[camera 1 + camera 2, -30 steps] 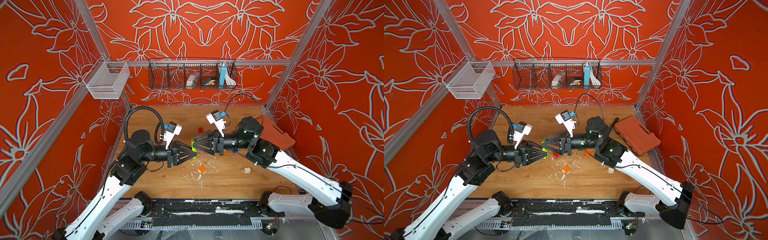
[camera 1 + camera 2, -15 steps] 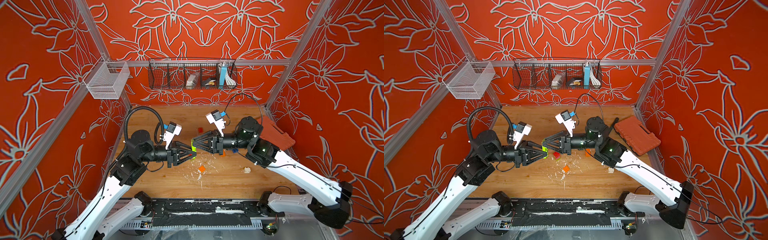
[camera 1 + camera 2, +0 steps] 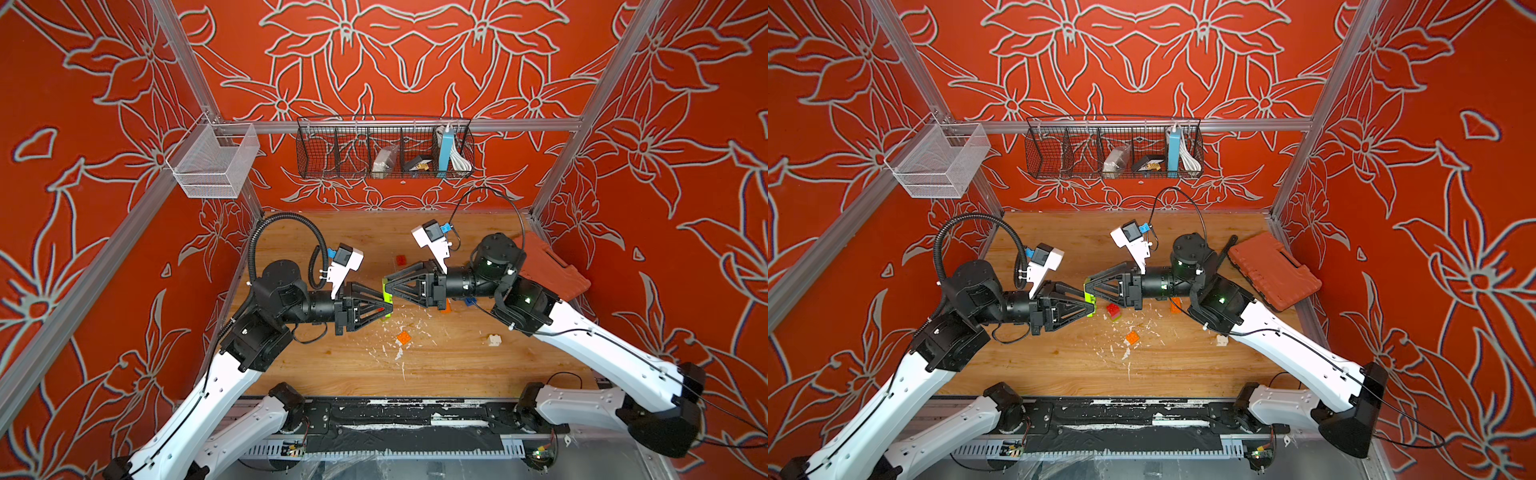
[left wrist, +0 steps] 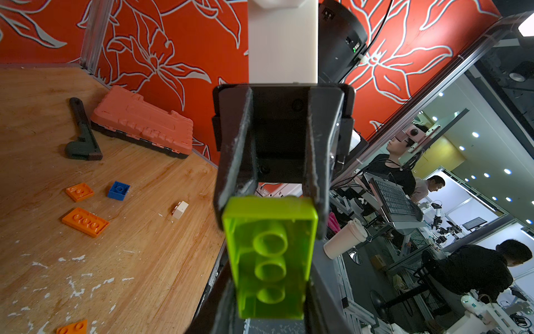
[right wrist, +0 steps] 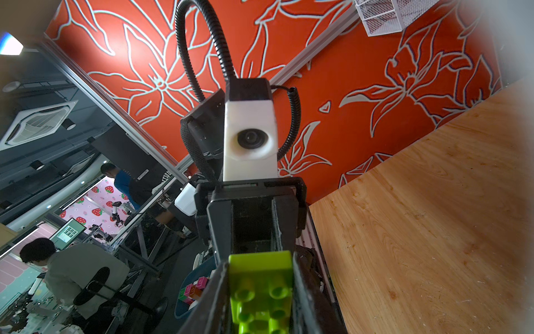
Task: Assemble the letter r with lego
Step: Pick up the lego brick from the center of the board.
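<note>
Worktop [image 3: 457, 374], wooden; near strip bare but for white flecks [image 3: 399, 355].

- Orange plate [image 3: 404, 337]: flat among the flecks, untouched.
- White brick [image 3: 494, 340]: to the right of the plate, loose, well apart from both hands.
- Left hand [image 3: 388, 309]: reaching in from the left, raised over mid worktop. Clamped on the nearer end of the lime brick [image 3: 387, 296], with no gap to be made out in the left wrist view.
- Lime brick: long, lifted off the worktop, bridging the two hands tip to tip. Hollow underside toward the left wrist camera, studs toward the right wrist camera.
- Right hand [image 3: 386, 286]: reaching in from the right. Apart around the brick a second ago, now together on its farther end.
- Judgement: handover under way and the brick doubly held. Release by the left hand likely next. Hazard: twisting or dropping the brick under any pull before that release.
- Red brick [image 3: 1113, 311]: on the worktop just below the hands.
- Orange brick [image 3: 445, 306] and blue brick [image 3: 468, 301]: under the right forearm.
- Second red brick [image 3: 401, 260]: farther back, alone.
- Orange-red case [image 3: 1273, 270]: far right, shut, with a black tool [image 4: 82, 133] beside it.
- Wire basket [image 3: 332, 153]: on the far wall.

Standing of task: no letter shape laid out yet, most bricks scattered singly.
</note>
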`<action>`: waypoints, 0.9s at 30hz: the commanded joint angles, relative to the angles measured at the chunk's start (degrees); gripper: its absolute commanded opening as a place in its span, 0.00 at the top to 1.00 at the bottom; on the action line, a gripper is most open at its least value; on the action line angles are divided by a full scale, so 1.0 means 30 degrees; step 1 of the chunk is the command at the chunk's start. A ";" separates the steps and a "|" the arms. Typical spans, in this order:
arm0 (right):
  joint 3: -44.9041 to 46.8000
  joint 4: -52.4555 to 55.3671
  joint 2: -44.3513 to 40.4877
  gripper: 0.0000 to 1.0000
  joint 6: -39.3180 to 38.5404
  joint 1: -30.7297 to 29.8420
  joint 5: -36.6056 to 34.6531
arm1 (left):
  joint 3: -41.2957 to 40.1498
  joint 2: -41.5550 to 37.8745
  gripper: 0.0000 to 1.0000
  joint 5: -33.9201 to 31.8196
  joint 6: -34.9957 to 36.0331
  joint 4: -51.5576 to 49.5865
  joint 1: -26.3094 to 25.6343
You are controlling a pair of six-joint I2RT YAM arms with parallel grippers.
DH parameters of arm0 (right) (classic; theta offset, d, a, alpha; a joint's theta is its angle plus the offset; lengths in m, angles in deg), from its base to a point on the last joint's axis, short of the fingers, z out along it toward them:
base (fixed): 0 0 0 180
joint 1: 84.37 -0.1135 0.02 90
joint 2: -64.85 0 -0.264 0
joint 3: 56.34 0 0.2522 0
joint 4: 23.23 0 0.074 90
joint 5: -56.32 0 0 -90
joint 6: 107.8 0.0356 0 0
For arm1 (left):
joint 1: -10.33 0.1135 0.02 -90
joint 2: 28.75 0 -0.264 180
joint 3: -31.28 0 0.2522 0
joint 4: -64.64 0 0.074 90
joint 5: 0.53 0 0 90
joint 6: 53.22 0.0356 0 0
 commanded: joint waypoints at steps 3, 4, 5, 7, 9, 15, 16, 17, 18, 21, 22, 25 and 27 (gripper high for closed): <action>0.0030 0.1130 -0.0770 0.86 -0.1260 -0.0126 -0.1115 | 0.0458 -0.0140 0.26 -0.0395 -0.0002 0.0034 -0.0102; -0.0066 0.1670 -0.0925 0.86 -0.1700 -0.0143 -0.1485 | 0.0457 -0.0208 0.21 -0.0716 0.0042 -0.0334 -0.0122; -0.0237 0.2650 -0.1059 0.87 -0.2329 -0.0119 -0.2025 | 0.0464 -0.0300 0.15 -0.1195 0.0054 -0.0866 -0.0108; -0.0656 0.5075 -0.1294 0.87 -0.3901 -0.0133 -0.3270 | 0.0226 -0.0601 0.09 -0.1913 0.0155 -0.1812 -0.0107; -0.0859 0.8074 -0.1475 0.87 -0.5730 -0.0136 -0.5274 | -0.0205 -0.0998 0.05 -0.3513 0.0012 -0.3121 -0.0117; 0.0012 1.4186 -0.1266 0.99 -0.8620 -0.0257 -1.0011 | -0.1878 -0.1637 0.03 -0.7530 -0.0283 -0.6181 -0.0100; 0.0220 1.4842 -0.1151 1.00 -0.8710 -0.0370 -1.0567 | -0.2188 -0.1594 0.03 -0.7869 -0.0500 -0.6235 -0.0109; 0.0504 1.5471 -0.1024 1.00 -0.8799 -0.0495 -1.1168 | -0.2530 -0.1482 0.03 -0.8325 -0.0711 -0.6273 -0.0114; 0.0840 1.6005 -0.0842 1.00 -0.8912 -0.0661 -1.1653 | -0.2823 -0.1310 0.03 -0.8692 -0.0911 -0.6254 -0.0096; 0.1363 1.7407 0.0080 1.00 -0.9078 -0.0935 -1.2816 | -0.3388 -0.0423 0.03 -0.9858 -0.1391 -0.6420 0.0031; 0.1428 1.7775 0.0372 1.00 -0.9078 -0.0984 -1.3181 | -0.3513 -0.0163 0.03 -1.0137 -0.1533 -0.6434 0.0085; 0.1686 1.8269 0.1317 1.00 -0.8861 -0.1082 -1.4188 | -0.3716 0.0524 0.03 -1.0740 -0.1816 -0.6601 0.0414; 0.1891 1.8068 0.1955 1.00 -0.8387 -0.1114 -1.4492 | -0.3939 0.0831 0.03 -1.0743 -0.2066 -0.6633 0.1051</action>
